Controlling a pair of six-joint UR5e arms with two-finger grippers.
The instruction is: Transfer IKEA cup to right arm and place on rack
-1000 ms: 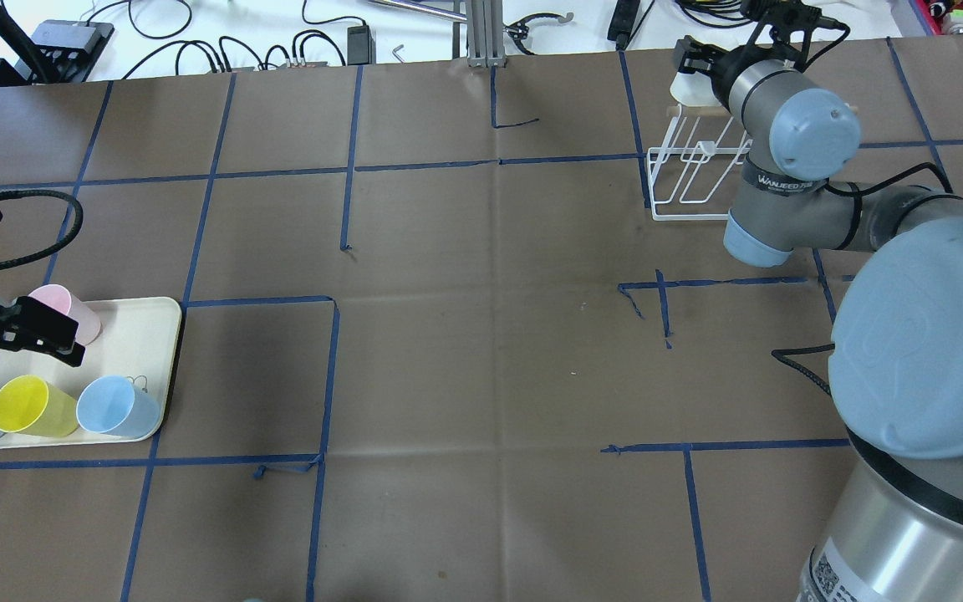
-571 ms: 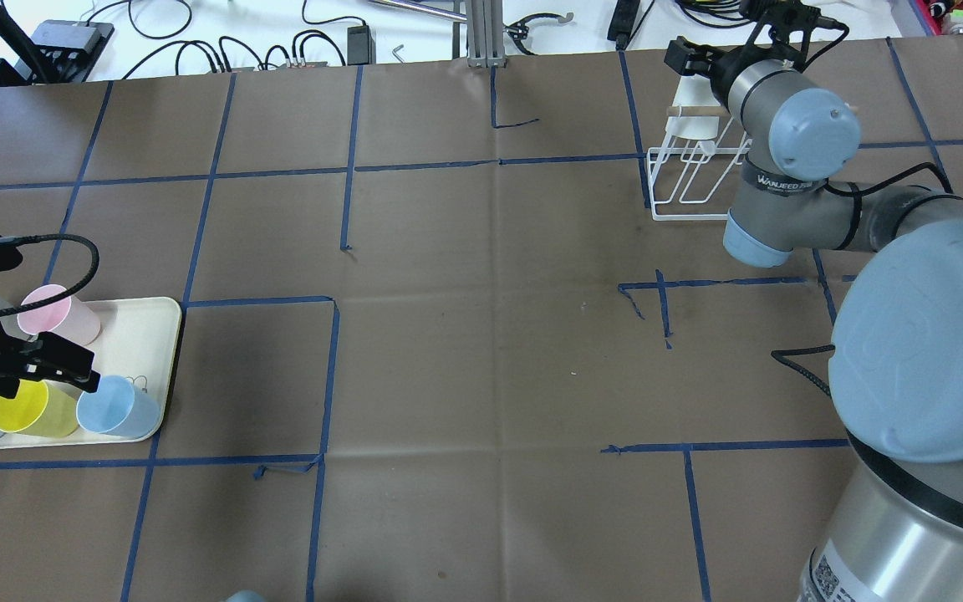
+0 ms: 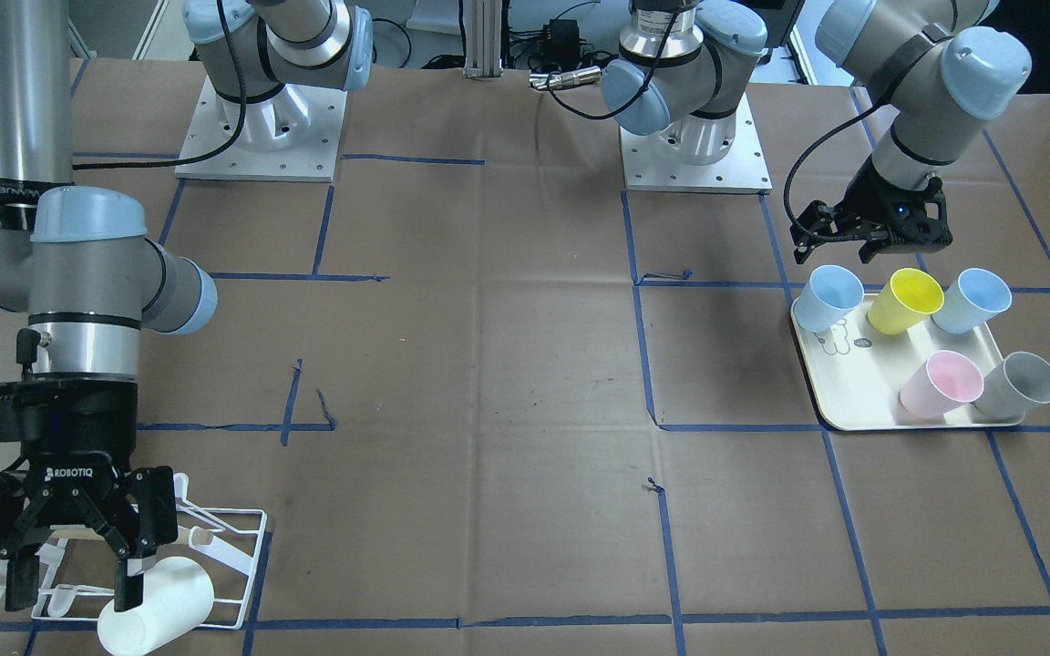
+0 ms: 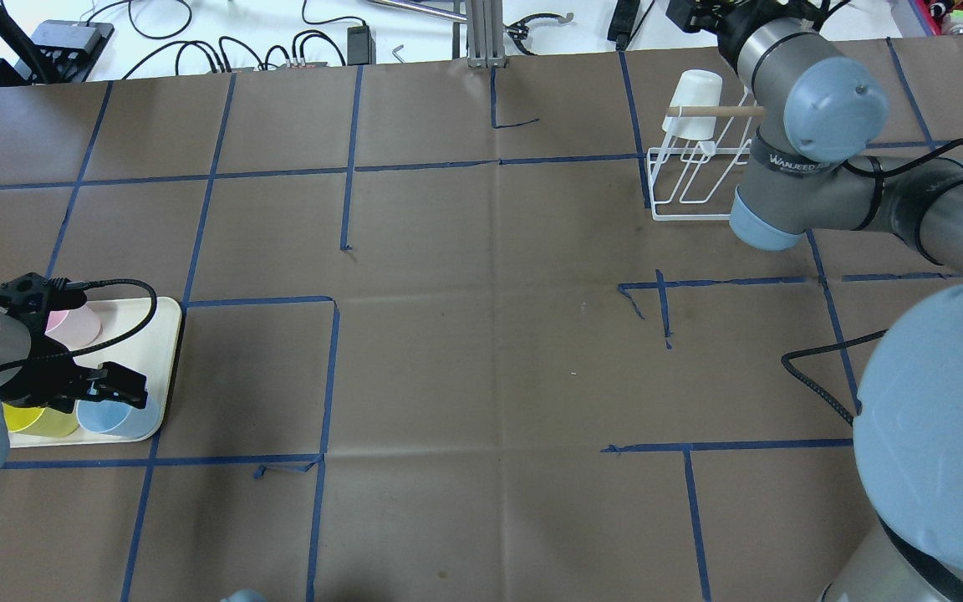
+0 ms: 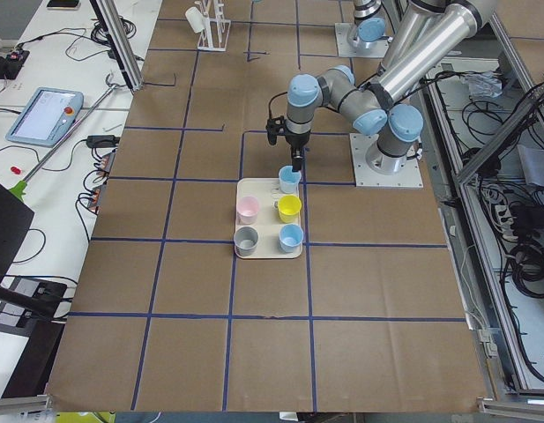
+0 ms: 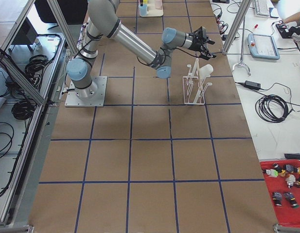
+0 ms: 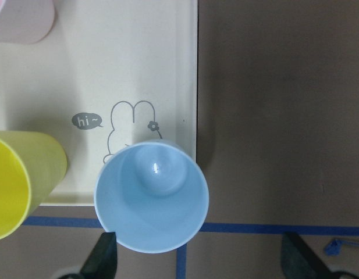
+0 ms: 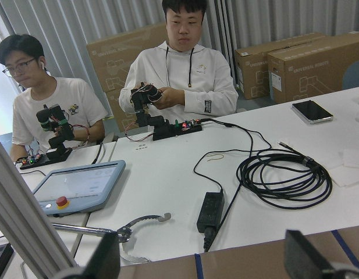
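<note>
**IKEA cup on the rack, both grippers empty**

IKEA cup (image 4: 693, 104) is plain white and tapered. It sits tilted on the outer end of the rack (image 4: 690, 182), its narrower closed end uppermost. The rack's wooden dowel (image 4: 728, 110) crosses in front of it.

The right gripper (image 3: 74, 583), marked ROBOTIQ, hangs with its jaws spread and nothing between them. In the front-facing view one finger seems to overlap the cup. The right-side view shows the gripper clearly above and apart from it. The overhead view cuts this gripper off at the top edge.

At the table's other end the left gripper (image 3: 839, 248) is also spread and empty, over a cream tray (image 3: 853, 405). Its wrist camera shows the fingertips straddling a light-blue cup (image 7: 151, 197) at the tray's corner. That cup stands beside a rabbit drawing that says "hi~". Yellow, pink, grey and a second blue cup share the tray.

Brown paper (image 4: 481, 334) gridded with blue tape (image 4: 415, 165) covers the table. The right wrist camera alone looks outward, at two seated operators (image 8: 185, 75) holding controllers at a white bench (image 8: 167, 192). On the bench are a coiled black cable (image 8: 284, 177) and a teach pendant (image 8: 80, 186), with cardboard boxes (image 8: 307, 64) behind.
</note>
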